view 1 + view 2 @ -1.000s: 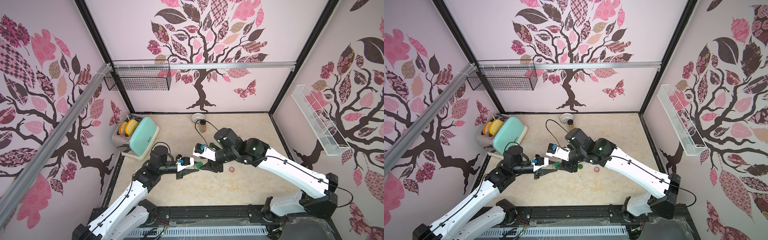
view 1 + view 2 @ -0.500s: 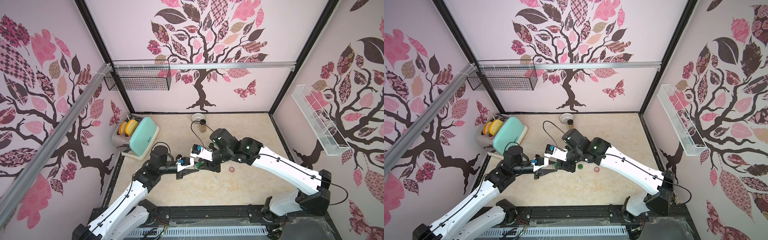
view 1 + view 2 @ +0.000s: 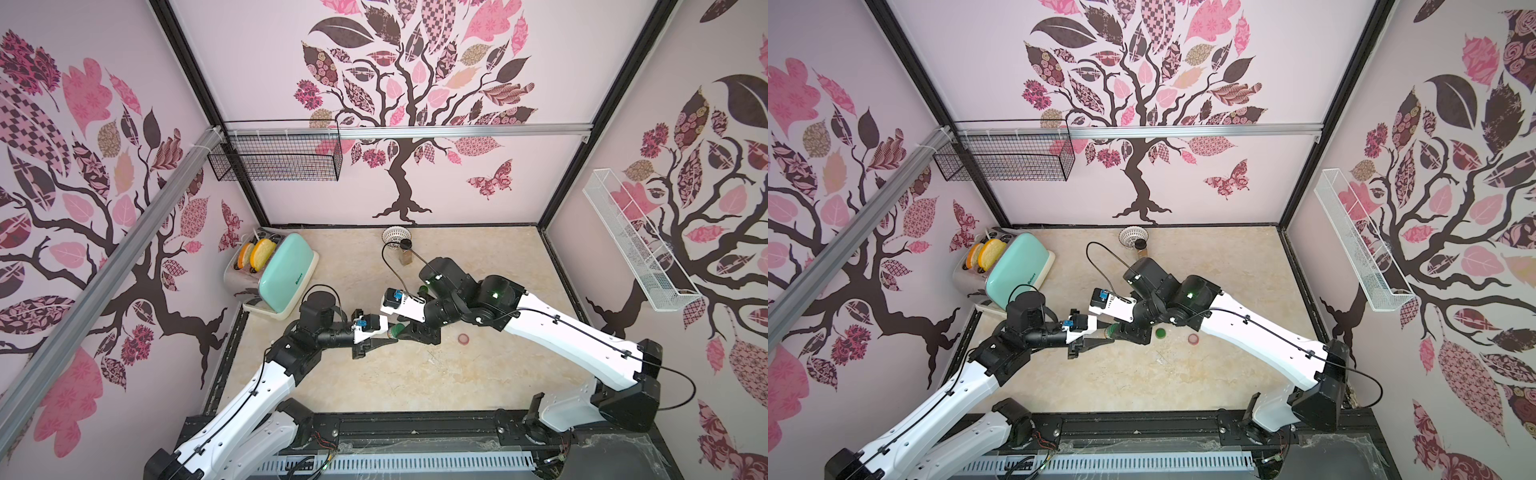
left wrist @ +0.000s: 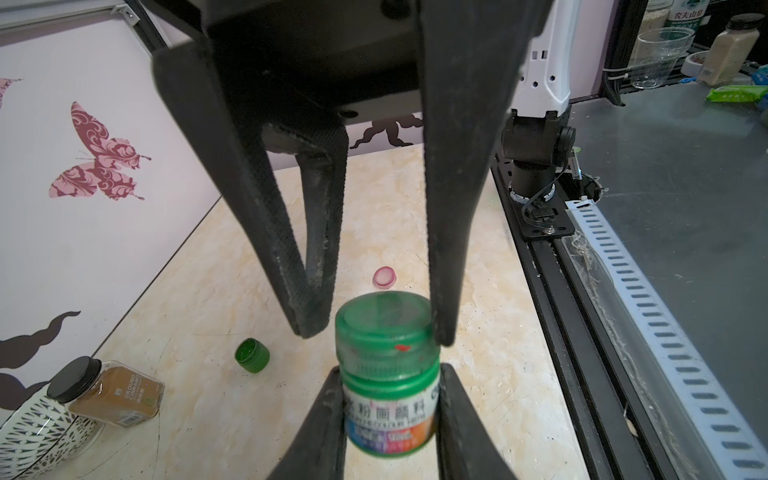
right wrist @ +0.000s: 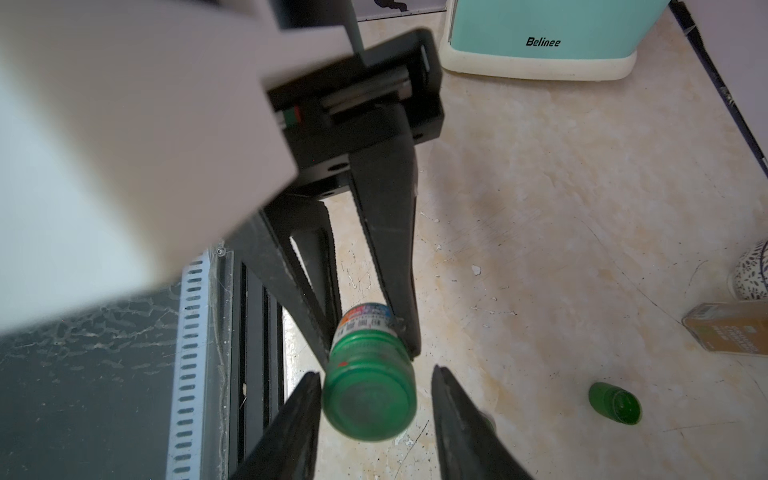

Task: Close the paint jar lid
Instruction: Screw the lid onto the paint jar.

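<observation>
Paint jar point(image 4: 388, 411) between left fingers point(image 4: 322, 428)

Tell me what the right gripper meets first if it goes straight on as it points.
The green lid of the paint jar held by the left gripper; the right gripper straddles it, jaws open.

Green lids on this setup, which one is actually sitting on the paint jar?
The larger green lid, atop the paint jar held by the left gripper. The smaller green cap lies loose on the tabletop, open end showing.
</observation>
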{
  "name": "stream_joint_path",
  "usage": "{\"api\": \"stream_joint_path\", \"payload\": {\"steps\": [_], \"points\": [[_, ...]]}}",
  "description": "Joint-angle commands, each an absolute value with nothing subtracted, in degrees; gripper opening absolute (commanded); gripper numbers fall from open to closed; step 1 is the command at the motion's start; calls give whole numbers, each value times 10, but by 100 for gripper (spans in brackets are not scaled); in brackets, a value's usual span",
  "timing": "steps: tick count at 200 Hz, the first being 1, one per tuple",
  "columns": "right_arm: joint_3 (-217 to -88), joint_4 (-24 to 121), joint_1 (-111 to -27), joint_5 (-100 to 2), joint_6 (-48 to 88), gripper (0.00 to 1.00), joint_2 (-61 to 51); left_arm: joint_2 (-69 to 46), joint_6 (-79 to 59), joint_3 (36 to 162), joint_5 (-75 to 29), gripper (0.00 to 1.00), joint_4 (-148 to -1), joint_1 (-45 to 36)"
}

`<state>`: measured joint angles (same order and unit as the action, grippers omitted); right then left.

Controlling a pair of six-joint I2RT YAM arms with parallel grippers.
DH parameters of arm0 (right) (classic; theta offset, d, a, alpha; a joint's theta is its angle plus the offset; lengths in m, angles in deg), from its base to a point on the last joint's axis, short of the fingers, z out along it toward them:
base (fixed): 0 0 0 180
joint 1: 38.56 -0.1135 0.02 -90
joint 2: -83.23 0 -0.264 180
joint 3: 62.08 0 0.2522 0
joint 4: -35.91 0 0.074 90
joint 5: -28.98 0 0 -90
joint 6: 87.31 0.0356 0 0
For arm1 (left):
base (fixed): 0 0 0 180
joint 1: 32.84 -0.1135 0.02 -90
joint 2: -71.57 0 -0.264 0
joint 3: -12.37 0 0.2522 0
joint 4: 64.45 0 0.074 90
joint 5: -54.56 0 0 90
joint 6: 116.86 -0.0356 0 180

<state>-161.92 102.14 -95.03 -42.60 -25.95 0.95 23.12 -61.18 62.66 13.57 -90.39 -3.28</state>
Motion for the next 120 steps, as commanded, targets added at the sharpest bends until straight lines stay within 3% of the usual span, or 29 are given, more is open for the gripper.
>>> {"api": "stream_joint_path", "payload": {"steps": [1, 43, 85, 120], "points": [[-1615, 1019, -953, -443, -253, 51, 30, 238, -614, 632, 141, 21, -903, -32], [-1607, 1012, -953, -431, -246, 52, 28, 236, -614, 633, 143, 21, -903, -32], [-1609, 1010, -953, -427, -242, 45, 16, 236, -615, 632, 142, 21, -903, -31], [-1609, 1003, -954, -418, -234, 32, 16, 236, -614, 632, 142, 21, -903, -32]]}}
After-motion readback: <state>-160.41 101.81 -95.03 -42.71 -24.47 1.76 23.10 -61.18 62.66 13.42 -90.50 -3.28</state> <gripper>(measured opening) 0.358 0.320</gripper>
